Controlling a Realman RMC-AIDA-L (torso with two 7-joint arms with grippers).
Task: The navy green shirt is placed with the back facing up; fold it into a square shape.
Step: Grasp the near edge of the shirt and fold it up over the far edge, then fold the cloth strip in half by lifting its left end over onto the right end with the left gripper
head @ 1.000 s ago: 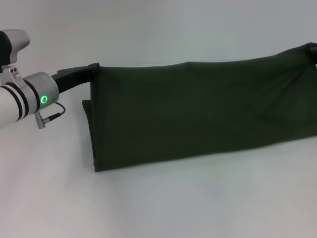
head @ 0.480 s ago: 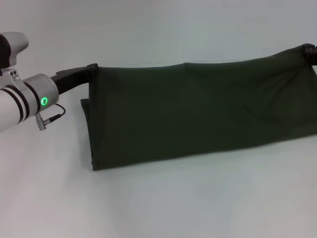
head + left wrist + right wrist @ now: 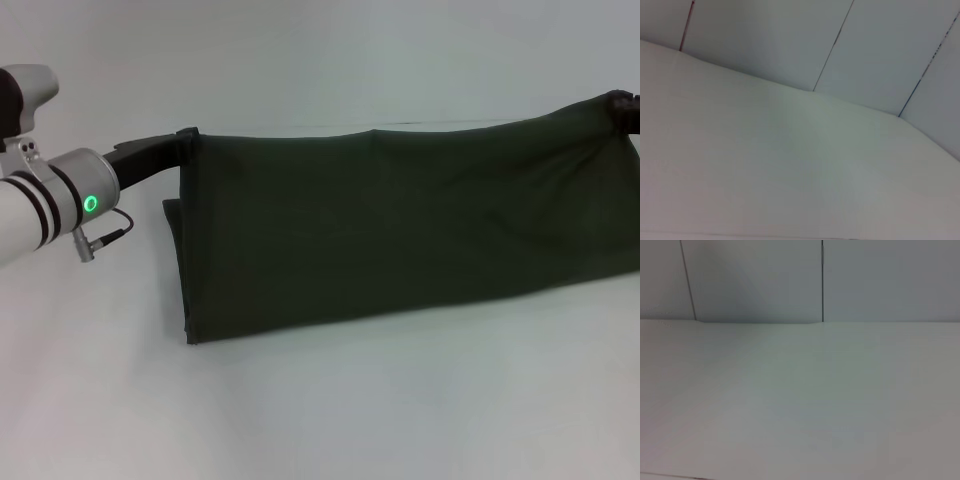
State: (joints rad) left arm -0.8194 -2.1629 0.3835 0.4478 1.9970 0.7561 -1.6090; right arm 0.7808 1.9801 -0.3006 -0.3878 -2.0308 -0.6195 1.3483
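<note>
The navy green shirt [image 3: 400,225] hangs as a wide dark olive sheet, lifted by its upper edge, with its lower fold resting on the white table [image 3: 320,410]. At the shirt's upper left corner my left gripper [image 3: 182,138] is shut on the fabric, black fingers reaching in from the silver arm. My right gripper [image 3: 628,103] shows only as a dark tip at the picture's right edge, holding the raised upper right corner. Both wrist views show only table and wall, with no shirt or fingers in them.
The left arm's silver wrist [image 3: 60,200], with a green light and a small cable, stands over the table's left side. Pale wall panels [image 3: 820,280] rise behind the table's far edge.
The corner held on the right has sunk very slightly. The left arm and the rest of the hanging shirt look the same.
</note>
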